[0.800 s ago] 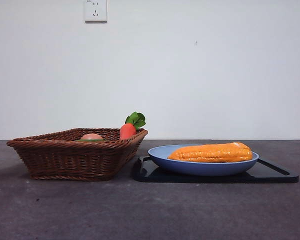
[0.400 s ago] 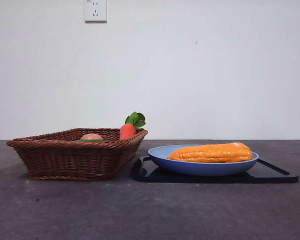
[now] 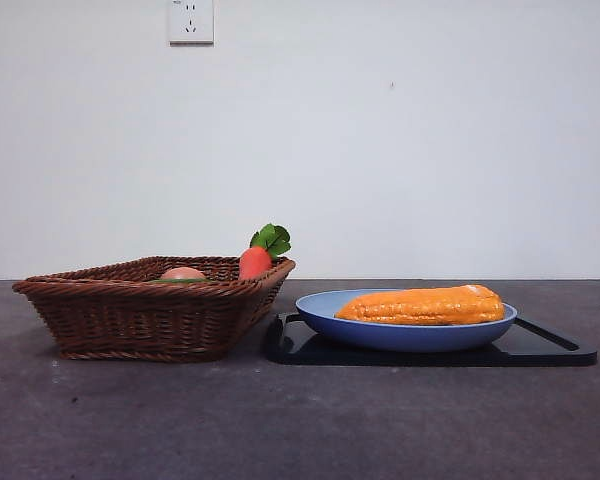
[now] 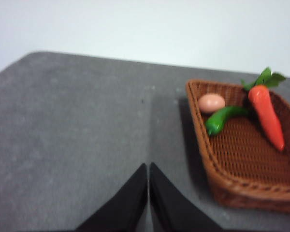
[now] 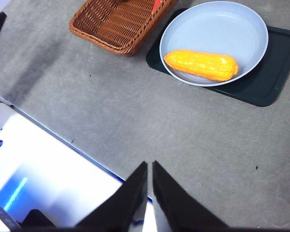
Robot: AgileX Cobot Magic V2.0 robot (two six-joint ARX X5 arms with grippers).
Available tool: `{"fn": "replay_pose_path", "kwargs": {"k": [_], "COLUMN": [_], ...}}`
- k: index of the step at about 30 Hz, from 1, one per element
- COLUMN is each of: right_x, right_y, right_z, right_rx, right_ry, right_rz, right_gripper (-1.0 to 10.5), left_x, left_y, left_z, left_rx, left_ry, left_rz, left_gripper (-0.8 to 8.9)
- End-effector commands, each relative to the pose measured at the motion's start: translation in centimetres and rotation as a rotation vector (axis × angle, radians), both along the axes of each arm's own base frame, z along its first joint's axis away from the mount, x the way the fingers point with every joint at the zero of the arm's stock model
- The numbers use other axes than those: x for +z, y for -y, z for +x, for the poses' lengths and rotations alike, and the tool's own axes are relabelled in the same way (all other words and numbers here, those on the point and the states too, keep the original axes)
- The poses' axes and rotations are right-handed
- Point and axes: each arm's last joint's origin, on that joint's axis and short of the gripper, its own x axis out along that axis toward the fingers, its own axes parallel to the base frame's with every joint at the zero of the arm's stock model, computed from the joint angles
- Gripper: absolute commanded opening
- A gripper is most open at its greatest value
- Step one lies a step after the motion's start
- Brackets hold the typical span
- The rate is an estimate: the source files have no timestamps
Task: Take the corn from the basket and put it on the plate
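Both claws, left claw [image 4: 148, 169] and right claw [image 5: 150, 166], sit pinched closed and empty, clear of everything. My long orange-yellow ridged toy corn cob [image 3: 422, 305] already lies on the round blue plate [image 3: 400, 335] at the front view's lower right, out of the brown woven wicker basket [image 3: 150, 315], so I judge nothing remains but parking.

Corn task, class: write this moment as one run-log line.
corn: on plate | basket: no corn | left gripper: shut, empty | right gripper: shut, empty
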Motion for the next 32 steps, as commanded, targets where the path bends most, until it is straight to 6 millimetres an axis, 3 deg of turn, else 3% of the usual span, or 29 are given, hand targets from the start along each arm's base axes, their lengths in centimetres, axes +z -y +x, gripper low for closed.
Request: {"fn": "replay_pose_path", "kwargs": {"k": [1,7,32], "right_x": [0.4,0.4,0.4], "right_y": [0.0,0.0,0.0], "right_z": [0.1,0.1,0.1], "right_rx": [-0.003,-0.003,-0.003], "right_ry": [0.009,0.009,0.008], "right_rz": [0.009,0.009,0.009], "right_gripper": [0.0,0.0,0.0], "left_x": [-1.1,-2.3,-2.3], "left_y": [0.0,-0.1,-0.1], "left_z": [0.2,0.4,0.4], "left_rx": [0.006,0.012,0.021], "left_ry": [-0.03,-0.071,-0.071], "left_rz": [-0.009,-0.06,-0.115], "left_gripper": [0.06,0.06,0.06]}}
